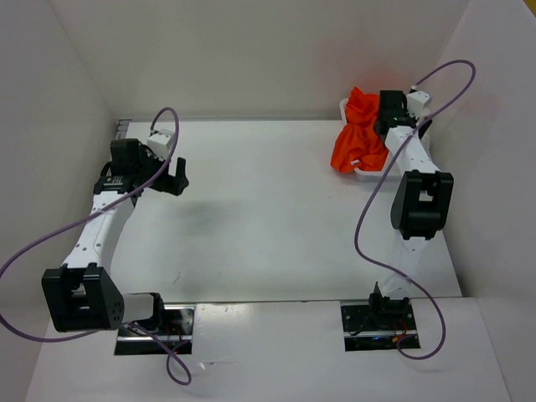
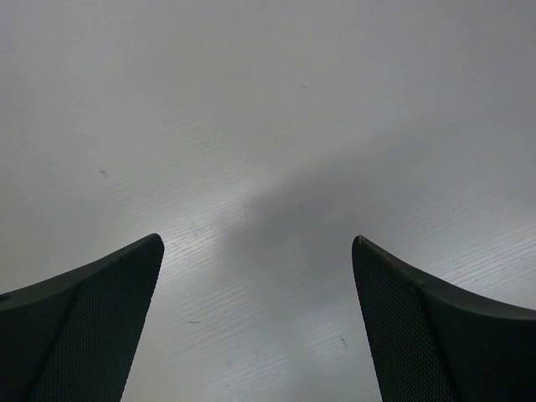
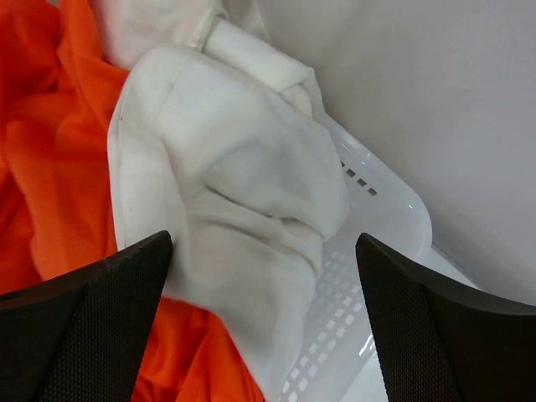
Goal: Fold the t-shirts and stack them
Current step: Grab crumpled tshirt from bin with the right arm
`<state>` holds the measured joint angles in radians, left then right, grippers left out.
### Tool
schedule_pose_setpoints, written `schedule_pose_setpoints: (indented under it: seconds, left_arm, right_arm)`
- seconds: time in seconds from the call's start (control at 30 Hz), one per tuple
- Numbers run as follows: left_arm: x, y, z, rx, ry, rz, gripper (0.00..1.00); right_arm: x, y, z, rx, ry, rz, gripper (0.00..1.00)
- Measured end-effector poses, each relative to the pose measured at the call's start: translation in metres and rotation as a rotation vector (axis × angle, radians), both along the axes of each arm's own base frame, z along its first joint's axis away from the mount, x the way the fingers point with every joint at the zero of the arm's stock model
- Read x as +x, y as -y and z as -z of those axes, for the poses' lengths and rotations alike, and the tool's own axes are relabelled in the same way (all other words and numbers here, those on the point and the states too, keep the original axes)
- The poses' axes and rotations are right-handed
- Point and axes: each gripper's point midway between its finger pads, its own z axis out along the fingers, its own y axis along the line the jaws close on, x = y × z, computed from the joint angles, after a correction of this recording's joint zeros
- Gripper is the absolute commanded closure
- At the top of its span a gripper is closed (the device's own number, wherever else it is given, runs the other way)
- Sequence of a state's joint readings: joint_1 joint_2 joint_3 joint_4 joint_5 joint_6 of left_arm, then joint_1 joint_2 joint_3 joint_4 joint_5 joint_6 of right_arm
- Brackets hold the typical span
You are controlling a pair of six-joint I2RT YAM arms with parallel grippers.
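The right gripper (image 3: 264,322) has its two black fingers (image 3: 84,327) spread wide apart, and they hold nothing. Right under the gap between them lies the soft white cloth t-shirt (image 3: 226,176), all scrunched up. I cannot tell if the fingers touch it. The bright orange cloth t-shirt (image 3: 42,167) lies on its left and touches it. Both shirts are bunched in the white plastic mesh basket (image 3: 368,209), which stands in the far right corner of the table, by the wall. In the top view the orange shirt spills over the basket's left side. The left gripper (image 2: 260,322) is wide open too, with nothing in it. It hangs over the white table (image 2: 268,100) on the far left, well apart from the shirts.
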<state>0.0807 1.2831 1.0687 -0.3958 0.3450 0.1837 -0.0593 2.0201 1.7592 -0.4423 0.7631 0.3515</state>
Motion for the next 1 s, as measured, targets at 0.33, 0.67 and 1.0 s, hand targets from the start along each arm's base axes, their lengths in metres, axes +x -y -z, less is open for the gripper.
schedule_pose_setpoints:
  seconds: [0.33, 0.67, 1.0]
  left_arm:
    - [0.000, 0.000, 0.007, -0.001, -0.020, 0.000, 0.00]
    - [-0.002, 0.000, 0.011, -0.001, -0.030, 0.000, 0.00]
    - [-0.002, 0.000, 0.012, 0.000, -0.031, -0.001, 0.00]
  right_arm:
    - [0.000, -0.030, -0.067, -0.014, 0.158, -0.068, 0.03]
    - [0.004, -0.029, -0.014, 0.016, 0.047, -0.061, 0.09]
    - [-0.002, -0.009, 0.018, 0.070, -0.012, -0.017, 1.00]
